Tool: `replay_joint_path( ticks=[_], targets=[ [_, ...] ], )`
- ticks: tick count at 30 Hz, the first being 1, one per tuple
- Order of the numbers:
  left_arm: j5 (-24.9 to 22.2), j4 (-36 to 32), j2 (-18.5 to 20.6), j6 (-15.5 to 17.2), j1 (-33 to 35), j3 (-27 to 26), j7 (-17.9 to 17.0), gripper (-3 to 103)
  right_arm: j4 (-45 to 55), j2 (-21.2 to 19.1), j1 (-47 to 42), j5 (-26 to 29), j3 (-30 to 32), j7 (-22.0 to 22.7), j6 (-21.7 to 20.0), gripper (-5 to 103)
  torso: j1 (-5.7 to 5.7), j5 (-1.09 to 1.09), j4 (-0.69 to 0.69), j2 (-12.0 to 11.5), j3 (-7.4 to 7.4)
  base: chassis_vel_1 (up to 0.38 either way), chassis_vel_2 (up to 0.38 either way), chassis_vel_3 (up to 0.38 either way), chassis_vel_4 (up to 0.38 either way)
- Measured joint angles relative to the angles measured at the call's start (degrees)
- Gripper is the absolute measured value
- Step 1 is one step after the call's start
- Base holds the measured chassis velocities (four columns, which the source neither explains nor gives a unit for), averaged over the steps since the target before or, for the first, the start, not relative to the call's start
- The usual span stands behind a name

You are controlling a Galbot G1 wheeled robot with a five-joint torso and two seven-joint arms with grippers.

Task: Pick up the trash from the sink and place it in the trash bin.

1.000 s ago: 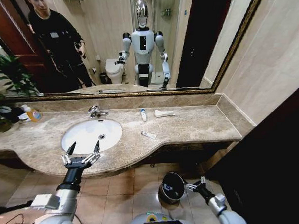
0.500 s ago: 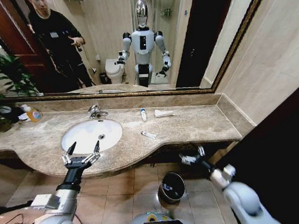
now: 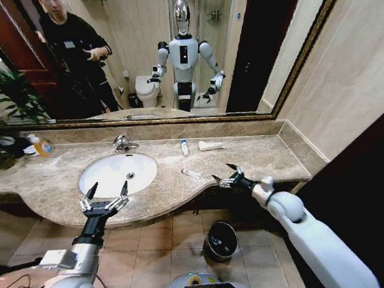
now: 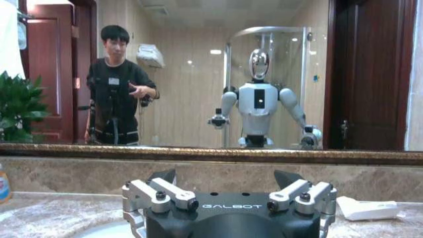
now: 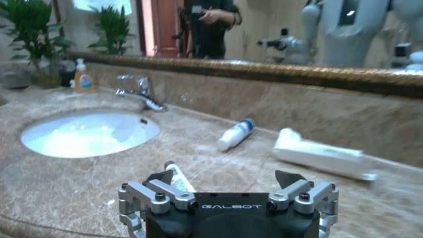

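Three pieces of trash are seen on the table beside the sink: a small white tube lying nearest the front edge, a white-and-blue tube farther back, and a flat white wrapper just beside it near the backsplash. No trash can be made out inside the basin itself. The trash bin is stood on the floor below the table's front edge.

A miss is judged the main risk: the small white tube is thin and lies flat on hard marble, so it could be nudged aside or pushed off the edge if the fingertips are brought down unevenly. A dropped piece could also land beside the narrow bin rather than in it.

The right hand is held out over the table's front edge, just beside the small white tube, with its fingers spread wide and nothing gripped. The left hand is held above the rim in front of the sink, fingers pointed level toward the mirror, likewise wide apart and empty.
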Motion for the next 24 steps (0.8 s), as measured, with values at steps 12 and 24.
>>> replay_joint_path(
  ticks=[12,24],
  targets=[
    [0.0,0.0,0.0,0.0,0.0,0.0,0.0,100,-7.85,1.9,10.46,-2.26,-13.79,3.46,0.86,100,0.0,0.0,0.0,0.0,0.0,0.0,0.0,0.0,0.0],
    [0.0,0.0,0.0,0.0,0.0,0.0,0.0,100,-9.46,-0.11,18.01,-0.11,-22.67,7.45,-3.27,100,-0.01,0.0,-0.01,0.0,-0.01,0.0,0.0,0.0,0.0]
  ],
)
